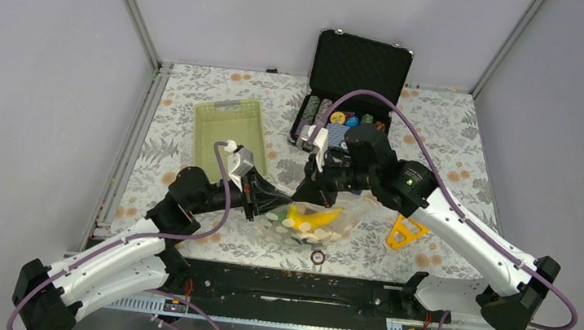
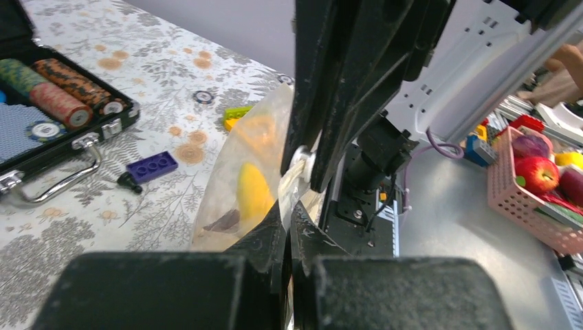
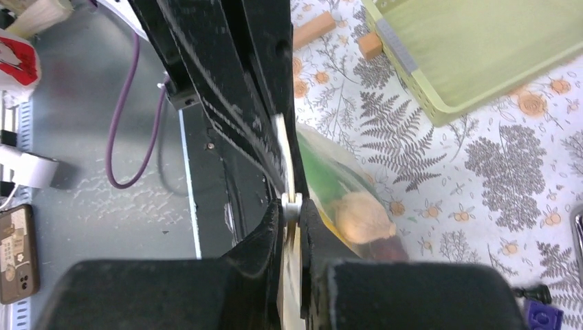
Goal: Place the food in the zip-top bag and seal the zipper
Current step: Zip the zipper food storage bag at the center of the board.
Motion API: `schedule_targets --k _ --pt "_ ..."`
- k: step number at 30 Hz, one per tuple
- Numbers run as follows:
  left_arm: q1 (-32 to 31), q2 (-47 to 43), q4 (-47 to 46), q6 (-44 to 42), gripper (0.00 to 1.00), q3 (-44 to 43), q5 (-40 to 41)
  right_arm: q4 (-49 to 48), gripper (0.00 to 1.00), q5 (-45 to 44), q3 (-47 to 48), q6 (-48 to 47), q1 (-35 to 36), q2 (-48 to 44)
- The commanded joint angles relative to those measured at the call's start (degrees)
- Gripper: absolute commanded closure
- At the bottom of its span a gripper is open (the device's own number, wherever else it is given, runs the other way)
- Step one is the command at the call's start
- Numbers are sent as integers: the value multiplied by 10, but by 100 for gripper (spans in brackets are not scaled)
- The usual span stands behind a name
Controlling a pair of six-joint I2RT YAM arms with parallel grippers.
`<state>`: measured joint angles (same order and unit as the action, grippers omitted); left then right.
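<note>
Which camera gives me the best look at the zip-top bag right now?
Top external: the whole zip-top bag shows, food visible inside. Left wrist sees only one end, pinched in the left claw. Right wrist sees it edge-on, pinched in the right claw.

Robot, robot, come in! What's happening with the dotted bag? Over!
Left tool and right tool both shut on mouth edge of clear dotted plastic bag. Yellow toy banana inside. Yellow triangular plastic piece beside bag, apart.
</note>
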<state>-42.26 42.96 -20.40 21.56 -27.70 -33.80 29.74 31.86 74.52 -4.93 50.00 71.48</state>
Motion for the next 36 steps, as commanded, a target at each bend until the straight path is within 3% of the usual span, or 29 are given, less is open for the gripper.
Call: schedule_targets --k 1,19,30,36 --pt "7 -37 -1 -11 100 0 120 89 97 -61 -24 -23 -15 -43" --pt "8 -109 75 -21 100 31 300 107 99 -127 -104 -12 -121 -145" --pt "7 -126 102 -26 100 36 362 109 100 -231 -153 17 -162 -211" --pt "7 -123 105 -28 100 33 367 111 100 -244 -159 19 -171 -240"
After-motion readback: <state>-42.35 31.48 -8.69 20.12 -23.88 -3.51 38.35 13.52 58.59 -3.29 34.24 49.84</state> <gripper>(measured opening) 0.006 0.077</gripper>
